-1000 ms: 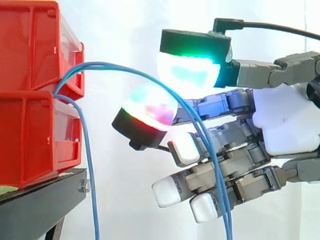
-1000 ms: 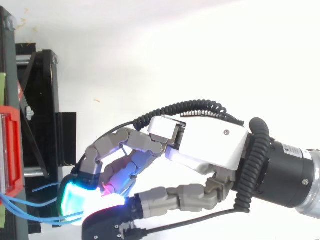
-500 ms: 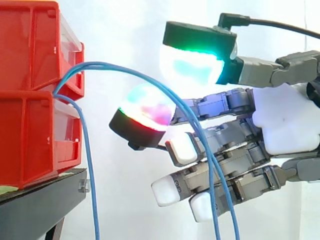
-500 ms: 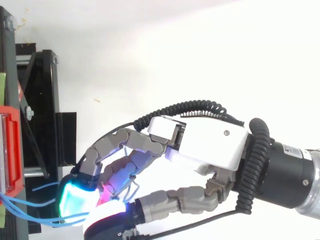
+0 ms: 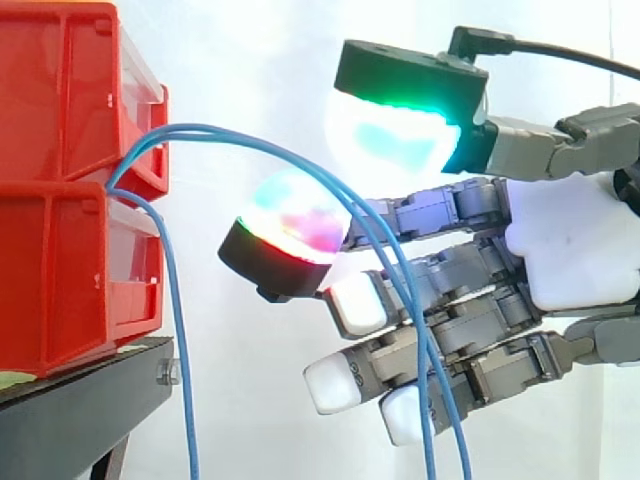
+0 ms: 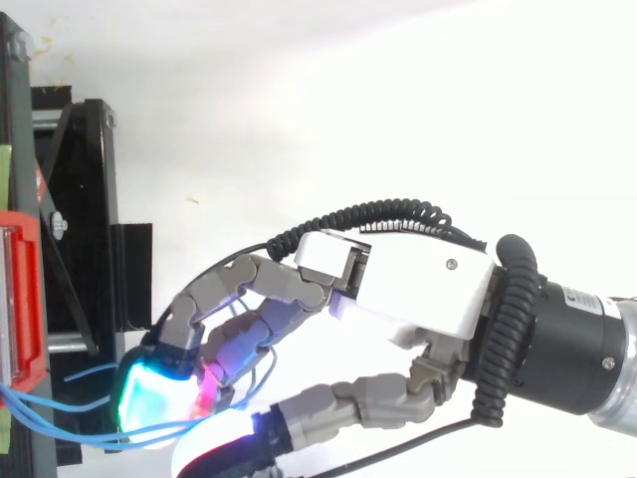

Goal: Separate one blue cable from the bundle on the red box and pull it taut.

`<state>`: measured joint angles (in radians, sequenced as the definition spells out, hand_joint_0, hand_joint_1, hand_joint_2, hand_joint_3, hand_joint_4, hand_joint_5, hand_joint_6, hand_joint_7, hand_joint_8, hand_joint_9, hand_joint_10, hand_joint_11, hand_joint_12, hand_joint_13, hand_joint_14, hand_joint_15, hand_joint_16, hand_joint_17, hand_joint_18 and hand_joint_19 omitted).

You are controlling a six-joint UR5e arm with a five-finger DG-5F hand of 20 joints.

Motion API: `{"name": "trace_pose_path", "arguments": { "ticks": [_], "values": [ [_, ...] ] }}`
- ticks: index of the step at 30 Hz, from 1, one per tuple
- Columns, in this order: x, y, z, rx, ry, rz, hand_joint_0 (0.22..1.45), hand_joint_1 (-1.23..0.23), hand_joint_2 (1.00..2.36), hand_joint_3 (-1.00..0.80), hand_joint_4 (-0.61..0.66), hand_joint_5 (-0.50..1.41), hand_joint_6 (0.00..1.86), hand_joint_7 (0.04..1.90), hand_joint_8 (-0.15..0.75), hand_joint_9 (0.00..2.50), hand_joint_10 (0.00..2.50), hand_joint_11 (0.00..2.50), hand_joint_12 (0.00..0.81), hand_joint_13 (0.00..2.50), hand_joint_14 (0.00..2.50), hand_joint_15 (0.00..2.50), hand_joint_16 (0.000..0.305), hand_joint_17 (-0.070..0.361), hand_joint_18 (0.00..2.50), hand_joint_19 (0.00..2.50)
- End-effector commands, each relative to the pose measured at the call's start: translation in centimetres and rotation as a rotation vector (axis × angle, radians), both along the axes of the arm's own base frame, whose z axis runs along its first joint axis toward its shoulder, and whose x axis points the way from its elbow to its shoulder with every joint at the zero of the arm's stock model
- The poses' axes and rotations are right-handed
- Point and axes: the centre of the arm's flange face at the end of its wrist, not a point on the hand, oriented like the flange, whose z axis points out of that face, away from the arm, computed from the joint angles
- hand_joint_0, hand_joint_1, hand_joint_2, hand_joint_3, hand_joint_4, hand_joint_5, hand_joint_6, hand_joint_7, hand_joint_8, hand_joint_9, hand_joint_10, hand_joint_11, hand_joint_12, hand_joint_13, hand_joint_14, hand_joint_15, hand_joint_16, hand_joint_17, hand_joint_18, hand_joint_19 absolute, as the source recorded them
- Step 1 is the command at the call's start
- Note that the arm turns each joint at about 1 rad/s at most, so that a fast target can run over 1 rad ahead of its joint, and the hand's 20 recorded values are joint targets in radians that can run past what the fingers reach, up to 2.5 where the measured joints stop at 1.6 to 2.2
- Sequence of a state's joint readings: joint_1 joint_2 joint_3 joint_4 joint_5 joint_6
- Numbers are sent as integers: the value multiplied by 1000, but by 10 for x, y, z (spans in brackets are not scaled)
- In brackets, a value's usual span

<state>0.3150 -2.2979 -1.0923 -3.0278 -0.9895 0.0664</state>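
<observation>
Side vw: blue cables [image 5: 215, 129] across robot hand [image 5: 575, 245]

Bins [image 5: 60, 180] red; stand [image 5: 70, 420] black; curtain [image 5: 250, 60] white. Cables [image 5: 230, 132] pale blue. Hand [image 5: 575, 250] grey and white, pads [image 5: 385, 140] glowing green-cyan, red-magenta, plain white.
</observation>
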Motion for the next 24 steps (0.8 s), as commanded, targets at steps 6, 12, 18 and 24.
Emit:
{"name": "trace_pose_path", "arguments": {
  "ticks": [6, 12, 18, 24],
  "values": [
    [0, 1, -1, -1, 2, 3, 618, -760, 1016, -256, 45, -186, 960, 611, 240, 924, 19, 635, 334, 706, 19, 478, 47, 105, 548, 635],
    [0, 1, 0, 1, 0, 2, 568, -574, 1008, -250, 93, -167, 950, 625, 298, 1014, 20, 612, 381, 730, 19, 479, 57, 127, 539, 670],
    [0, 2, 0, 1, 0, 4, 561, -451, 1013, -297, 75, -166, 921, 662, 279, 1004, 20, 627, 356, 696, 19, 487, 49, 111, 474, 689],
    [-1, 1, 0, 1, 4, 2, 613, -740, 1016, -247, 78, -185, 938, 592, 260, 975, 22, 666, 343, 718, 20, 474, 48, 108, 545, 640]
  ]
}}
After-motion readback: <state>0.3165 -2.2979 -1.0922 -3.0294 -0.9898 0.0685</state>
